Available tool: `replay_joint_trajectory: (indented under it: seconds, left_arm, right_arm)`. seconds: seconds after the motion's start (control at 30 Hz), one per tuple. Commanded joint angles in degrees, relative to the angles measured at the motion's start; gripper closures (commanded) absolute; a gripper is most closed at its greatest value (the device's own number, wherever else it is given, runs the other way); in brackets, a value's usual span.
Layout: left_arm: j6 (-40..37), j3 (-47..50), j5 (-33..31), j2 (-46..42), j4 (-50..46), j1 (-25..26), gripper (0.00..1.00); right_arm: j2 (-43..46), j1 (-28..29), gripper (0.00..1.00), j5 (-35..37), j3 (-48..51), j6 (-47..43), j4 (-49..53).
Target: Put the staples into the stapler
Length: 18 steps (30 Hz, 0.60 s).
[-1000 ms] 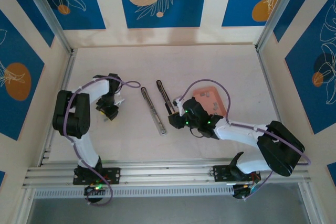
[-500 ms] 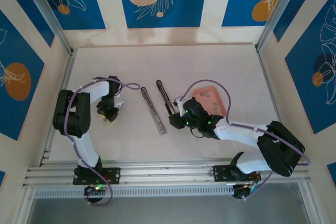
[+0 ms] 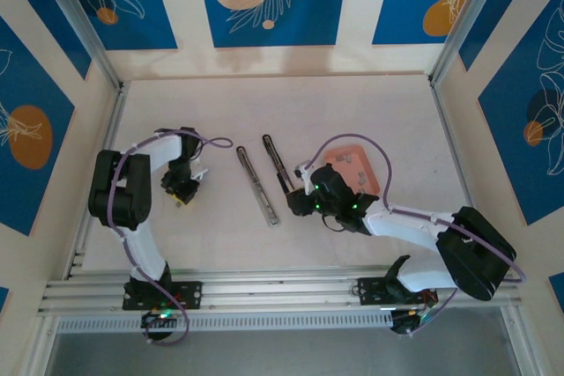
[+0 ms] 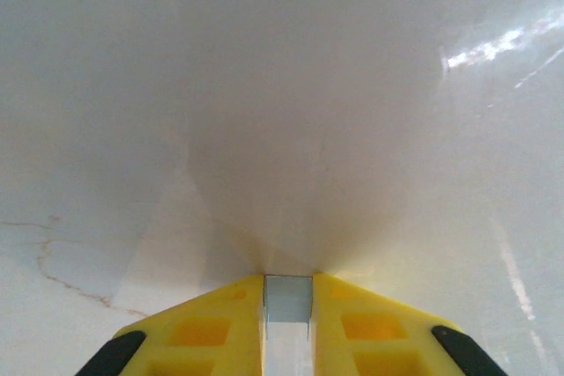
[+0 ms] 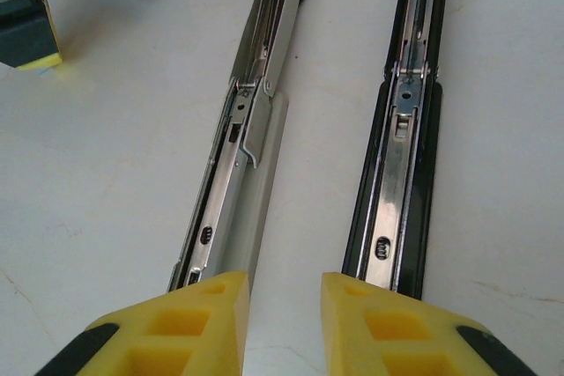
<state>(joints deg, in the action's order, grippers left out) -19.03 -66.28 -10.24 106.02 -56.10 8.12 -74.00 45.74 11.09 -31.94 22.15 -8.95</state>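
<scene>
- L gripper [image 3: 182, 189]: low over the table [image 3: 220, 112], left of the staplers. In the left wrist view its yellow fingers [image 4: 211, 328] are closed on a short grey staple strip [image 4: 288, 301], with bare tabletop just ahead.
- Step in hand, as I read it: strip is picked and the grip made; the carry to a stapler is not yet done.
- Staplers [image 3: 257, 187]: 2 lie opened flat mid-table side by side, silver one [image 5: 238, 191] on the left and black one [image 5: 401, 156] on the right. No strip seen in either channel.
- R gripper [image 3: 295, 202]: sits at the near end of the staplers, jaws apart w/ nothing between, only table in the gap. Looks placed to steady a stapler but touches neither one in the wrist view.
- Tray [image 3: 337, 154]: salmon-pink, behind the R wrist, right of the staplers. Spare staples [image 3: 351, 159] show as grey patches in it.
- Next move calls for: L arm travels right, lines the strip up lengthwise w/ the open channel, lowers it legs-down and lets go. Which stapler is to be loaded I can't tell for sure. R may need to pin that stapler so it doesn't slide.
</scene>
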Motion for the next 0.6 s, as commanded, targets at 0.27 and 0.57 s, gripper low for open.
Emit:
replay_joint_trajectory:
  seconds: [0.27,0.57]
  left_arm:
    - [2.70,0.58,8.32,-11.31,1.05,-1.87,0.83]
    - [5.48,7.13,33.70,-27.69,11.64,-1.62,0.84]
  right_arm:
    - [4.07,-0.25,0.71,0.17,1.27,1.76,-0.51]
    - [6.33,-0.40,0.70,-4.88,0.35,0.98,-4.92]
